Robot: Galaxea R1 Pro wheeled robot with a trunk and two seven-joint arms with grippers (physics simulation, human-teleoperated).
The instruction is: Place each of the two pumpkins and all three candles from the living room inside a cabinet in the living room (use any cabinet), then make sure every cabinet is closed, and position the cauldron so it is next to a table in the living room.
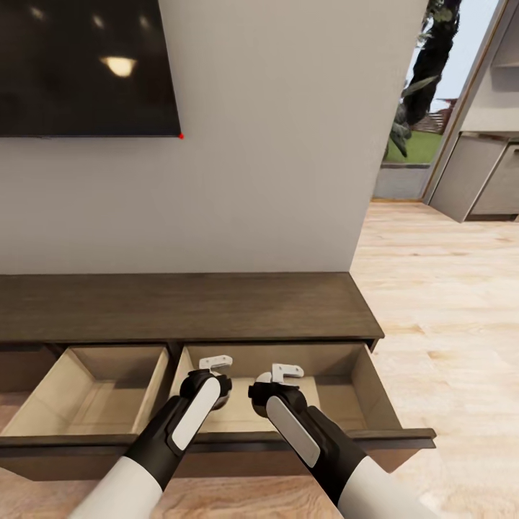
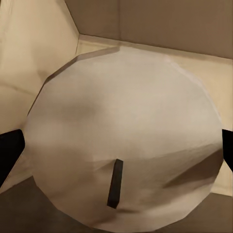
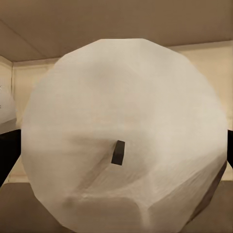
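Note:
The dark brown cabinet point(image 1: 187, 306) stands under the TV with two drawers pulled open. Both grippers hang over the right drawer point(image 1: 346, 393), the left gripper point(image 1: 214, 382) beside the right gripper point(image 1: 277, 388). In the left wrist view a cream-white candle point(image 2: 121, 116) with a dark wick sits between the black fingers point(image 2: 7, 153), above the tan drawer floor. The right wrist view shows a second cream-white candle point(image 3: 126, 107) held between that gripper's fingers point(image 3: 7, 153). No pumpkin, brown candle or cauldron is in view.
The left drawer point(image 1: 94, 393) is open, showing bare tan insides. A black TV point(image 1: 86, 65) hangs on the pale wall. Light wood floor point(image 1: 447, 303) runs right toward grey kitchen cabinets point(image 1: 483, 180) and a window opening.

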